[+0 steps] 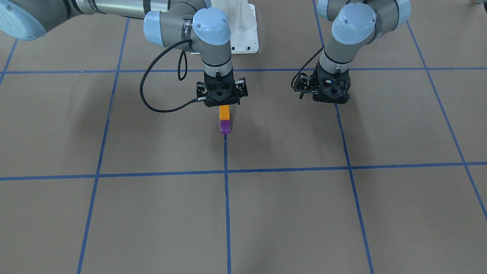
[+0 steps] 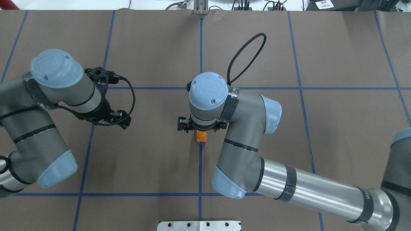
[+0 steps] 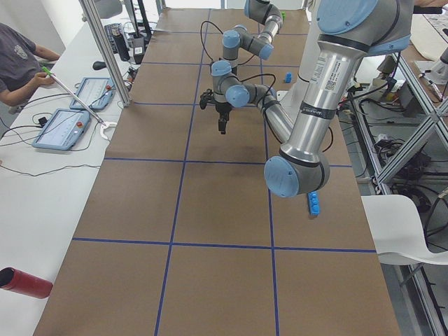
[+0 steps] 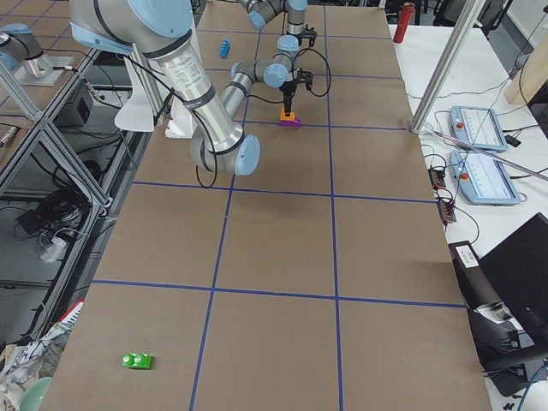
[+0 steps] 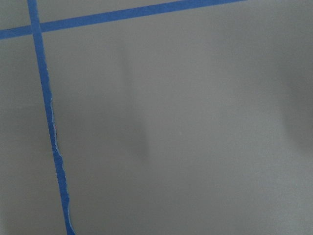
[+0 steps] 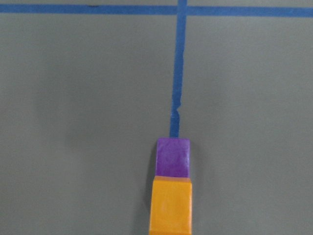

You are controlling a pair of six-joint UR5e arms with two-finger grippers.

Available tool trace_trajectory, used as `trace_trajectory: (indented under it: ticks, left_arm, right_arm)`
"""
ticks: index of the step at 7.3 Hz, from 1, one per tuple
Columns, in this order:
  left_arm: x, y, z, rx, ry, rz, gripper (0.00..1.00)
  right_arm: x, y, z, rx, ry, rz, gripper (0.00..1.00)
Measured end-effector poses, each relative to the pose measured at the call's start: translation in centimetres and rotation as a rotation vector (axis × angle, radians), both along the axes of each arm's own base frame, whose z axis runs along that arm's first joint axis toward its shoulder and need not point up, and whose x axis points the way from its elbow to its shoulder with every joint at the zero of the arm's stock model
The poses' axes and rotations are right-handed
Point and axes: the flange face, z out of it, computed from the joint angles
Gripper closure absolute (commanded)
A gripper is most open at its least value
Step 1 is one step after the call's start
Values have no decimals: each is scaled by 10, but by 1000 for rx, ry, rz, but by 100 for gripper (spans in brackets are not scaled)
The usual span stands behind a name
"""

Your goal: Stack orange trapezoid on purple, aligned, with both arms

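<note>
The orange trapezoid [image 1: 224, 112] sits stacked on the purple brick [image 1: 225, 126], edges in line, on a blue tape line mid-table. Both also show in the overhead view, orange [image 2: 201, 137] over a purple sliver [image 2: 201, 144], and in the right wrist view, orange [image 6: 171, 205] and purple [image 6: 172, 156]. My right gripper [image 1: 222, 103] stands upright right over the stack, its underside clear above the orange's top; it is wide open. My left gripper [image 1: 330, 99] hangs empty over bare table to the side. It is wide open too.
The white base pedestal [image 1: 243, 36] stands behind the stack. Blue bricks [image 3: 314, 203] lie by the robot's side of the table. A green brick [image 4: 137, 360] lies at the table's right end, a red cylinder [image 3: 24, 282] at its left end. An operator [image 3: 17, 56] sits beside the table.
</note>
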Motion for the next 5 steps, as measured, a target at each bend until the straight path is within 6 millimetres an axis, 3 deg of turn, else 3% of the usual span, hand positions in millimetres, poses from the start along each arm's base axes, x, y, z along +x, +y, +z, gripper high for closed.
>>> trace_trajectory:
  ticks: [1, 2, 4, 5]
  left_arm:
    - [-7, 0, 1, 4, 3, -5, 0]
    - [-19, -2, 6, 12, 0, -9, 0]
    - [-57, -18, 29, 52, -18, 7, 0]
    - [-89, -32, 47, 72, -20, 31, 0]
  right_arm:
    - [30, -7, -1, -30, -1, 9, 0]
    - [64, -13, 15, -51, 4, 28, 0]
    - [134, -27, 69, -88, 24, 59, 0]
    - [167, -38, 97, -101, 39, 61, 0]
